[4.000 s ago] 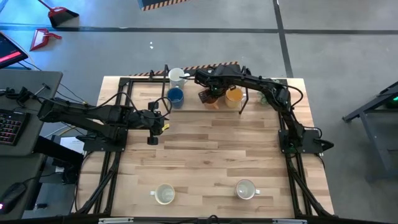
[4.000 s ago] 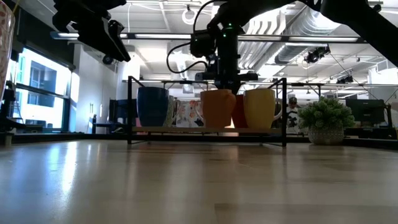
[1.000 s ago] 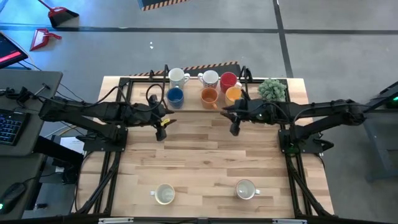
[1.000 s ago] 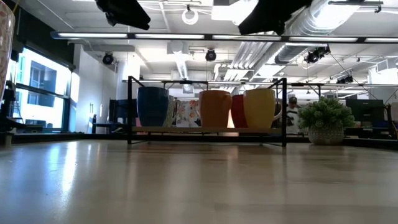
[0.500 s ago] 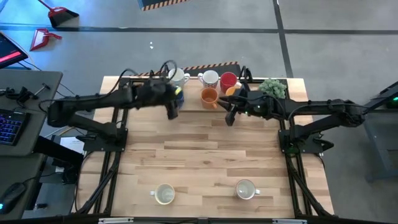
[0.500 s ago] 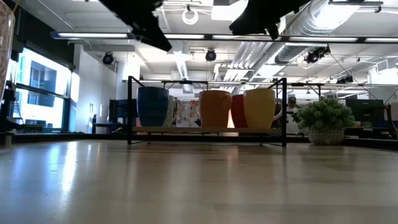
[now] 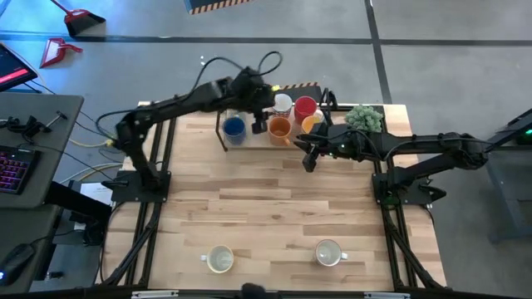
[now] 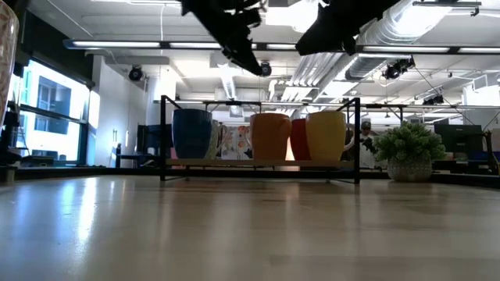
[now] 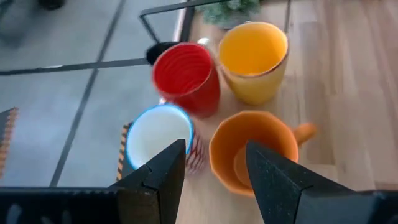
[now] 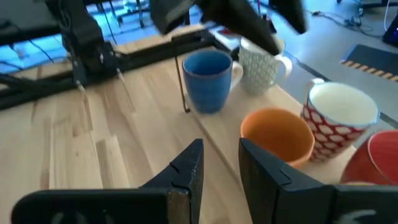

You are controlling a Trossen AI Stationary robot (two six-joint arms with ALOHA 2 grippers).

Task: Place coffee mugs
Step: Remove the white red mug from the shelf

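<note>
Mugs stood clustered on a low black rack [image 7: 223, 139] at the far edge of the table [image 7: 274, 208]: a blue mug [image 7: 234, 128], an orange mug [image 7: 279, 128], a yellow mug [image 7: 312, 125], a red mug [image 7: 305, 106] and a patterned white mug [image 7: 283, 103]. Two more white mugs, one [image 7: 220, 259] beside the other [image 7: 328, 252], sat well apart from the rack at the table's near edge. The left gripper [image 7: 259, 119] hovered over the rack between the blue and orange mugs, its fingers [image 9: 158, 177] apart and holding nothing. The right gripper [image 7: 309, 158] hung just in front of the rack near the yellow mug, its fingers [image 10: 186, 168] also apart and holding nothing. A potted plant [image 7: 364, 120] stood beside the rack.
</note>
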